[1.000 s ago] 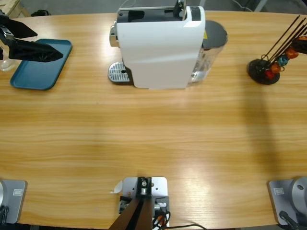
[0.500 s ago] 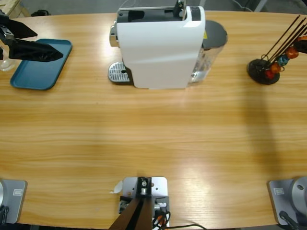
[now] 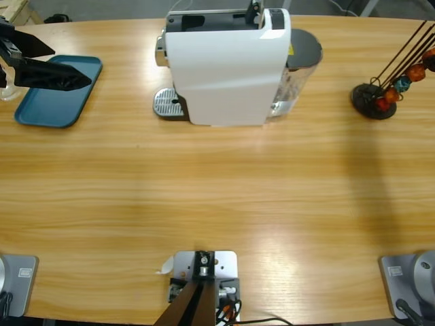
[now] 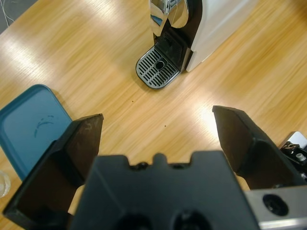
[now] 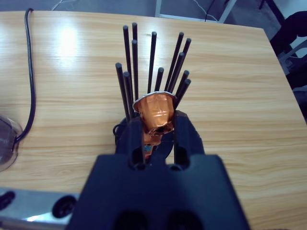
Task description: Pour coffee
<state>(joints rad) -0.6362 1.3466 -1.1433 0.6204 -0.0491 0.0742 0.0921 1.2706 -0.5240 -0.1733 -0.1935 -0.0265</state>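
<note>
The right gripper [image 5: 156, 125] is clamped on an orange capsule [image 5: 154, 112] above the capsule rack [image 5: 144, 136]; the left gripper [image 4: 156, 129] hangs with jaws wide apart near the blue tray [image 4: 29, 127]. Loading looks underway, so next the capsule must reach the white coffee machine [image 3: 224, 64]. No coffee shows yet; the drip grille [image 4: 157, 73] stands bare.

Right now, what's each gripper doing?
Left gripper: open, holding nothing, fingers spread above the table.
Right gripper: shut on an orange capsule, over the capsule rack.
</note>
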